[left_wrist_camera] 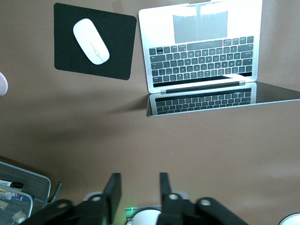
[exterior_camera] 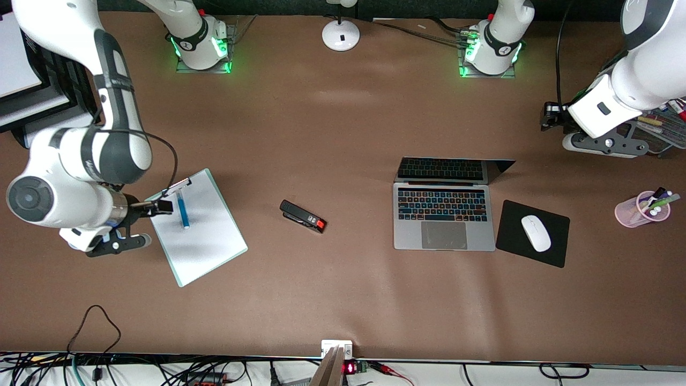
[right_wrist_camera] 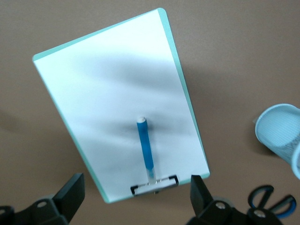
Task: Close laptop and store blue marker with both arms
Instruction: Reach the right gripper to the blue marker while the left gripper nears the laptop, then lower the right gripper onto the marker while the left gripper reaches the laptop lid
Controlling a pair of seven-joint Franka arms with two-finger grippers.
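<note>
The laptop stands open on the table, its keys lit and its screen tilted up; it also shows in the left wrist view. The blue marker lies on a white clipboard near its clip, and shows in the right wrist view. My right gripper hangs open and empty over the table beside the clipboard's clip end. My left gripper is open and empty over the left arm's end of the table, apart from the laptop.
A black mouse pad with a white mouse lies beside the laptop. A pink pen cup and a mesh tray are at the left arm's end. A black stapler lies mid-table. A blue mesh cup and scissors show near the clipboard.
</note>
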